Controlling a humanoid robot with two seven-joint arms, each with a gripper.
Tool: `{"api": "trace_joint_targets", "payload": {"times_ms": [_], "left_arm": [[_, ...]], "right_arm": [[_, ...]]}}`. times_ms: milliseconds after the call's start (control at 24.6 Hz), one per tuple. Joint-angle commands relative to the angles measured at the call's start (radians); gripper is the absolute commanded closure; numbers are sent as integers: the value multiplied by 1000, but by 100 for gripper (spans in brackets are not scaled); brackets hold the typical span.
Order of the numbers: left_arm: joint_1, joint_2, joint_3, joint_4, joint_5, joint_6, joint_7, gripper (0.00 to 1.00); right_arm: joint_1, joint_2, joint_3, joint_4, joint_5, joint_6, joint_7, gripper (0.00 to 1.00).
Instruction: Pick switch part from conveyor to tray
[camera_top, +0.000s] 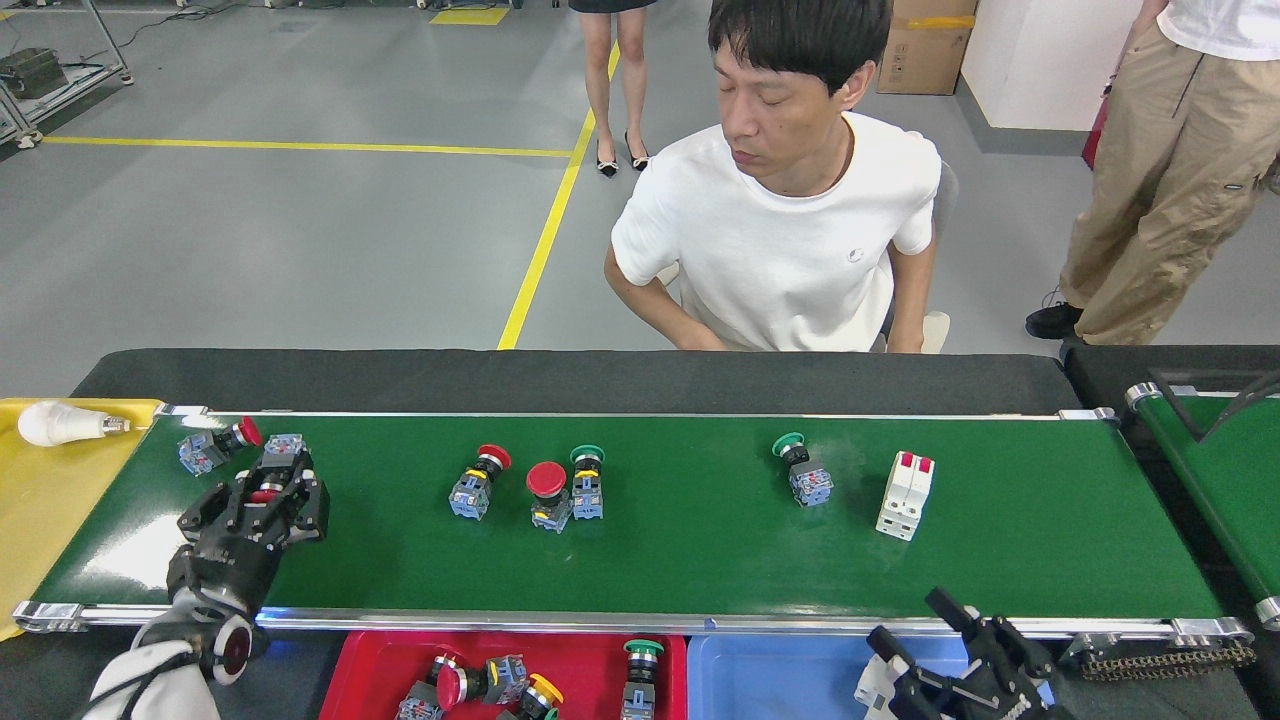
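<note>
Switch parts (548, 495) on conveyor (700, 560)

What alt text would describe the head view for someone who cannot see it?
The robot's left tool is closed around a red-capped switch part on a long green conveyor that carries more switch parts. Its right tool is open over a blue tray, beside a red tray holding switches. A seated person in white watches.

a person in a white t-shirt (790, 240) sits behind the black table edge (560, 378), with 2 others standing further back on the grey floor (300, 240). a white light bulb (55, 424) lies on a yellow tray (50, 500) at far left.
</note>
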Motion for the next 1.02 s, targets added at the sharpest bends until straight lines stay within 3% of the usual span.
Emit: {"api": "trace_joint_targets", "payload": {"times_ms": [0,81,244,284,447,569,772,853,975], "left_arm": [[84,-3,0,-145,7,-60,3,91],[188,-31,-26,-257,-5,-112,5,89],[294,-21,-149,-366,-80,-152,14,82],[302,-26,-164,-366,-111,-152,14,75],[297,-60,-163,-359,-131,-144,15,0],[290,-60,-147,-361,-117,-145,15,0],[294,-70,-8,-344,-8,-145,-5,0],[291,-89,66,-315,39,-130,-41,0],[277,-101,176,-244,44,-116,-58,0]], "right_arm": [[-15,-11,-5,-11,34,201,-2,7],[-19,-11,-5,-10,83,318,-7,6],[0,-13,-10,-11,107,367,-18,6],[11,-11,-10,-11,114,369,-39,6],[54,-8,-8,-13,137,382,-134,6],[47,-5,-8,-13,137,392,-134,6],[-3,-5,12,-8,178,445,-130,6],[-57,15,87,1,221,476,-122,6],[-114,21,207,19,226,501,-99,6]]}}
